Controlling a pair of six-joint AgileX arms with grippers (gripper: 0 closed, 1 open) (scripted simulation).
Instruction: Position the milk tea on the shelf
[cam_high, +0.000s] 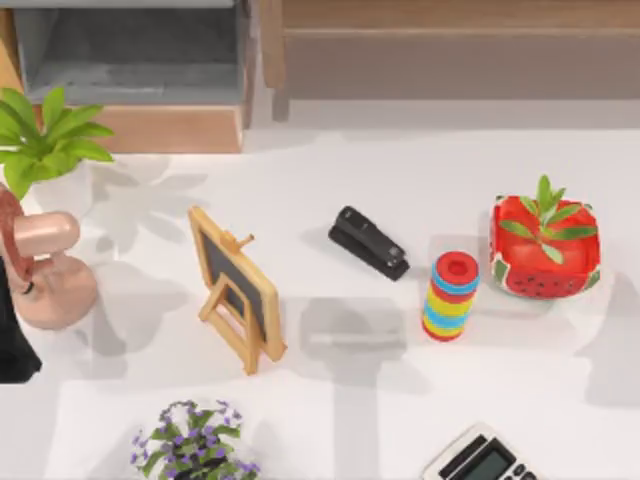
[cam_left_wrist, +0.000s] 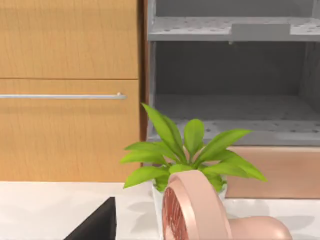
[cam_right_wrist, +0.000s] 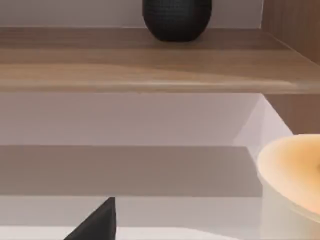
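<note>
Well, in the top view you see a grey shelf (cam_high: 130, 50) at the upper left with no cup on it. In the left wrist view your left gripper (cam_left_wrist: 97, 225) peeks in at the lower left, and you cannot tell if it is clamped on anything. In the right wrist view you cannot tell that for the right gripper (cam_right_wrist: 97, 222) either, and a creamy cup, likely the milk tea (cam_right_wrist: 292, 175), sits at the lower right, so the placing looks not yet done.

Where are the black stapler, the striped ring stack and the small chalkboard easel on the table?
black stapler (cam_high: 369, 243), top view, middle of its body.
striped ring stack (cam_high: 451, 296), top view, its banded side.
chalkboard easel (cam_high: 225, 270), top view, the dark board face.
</note>
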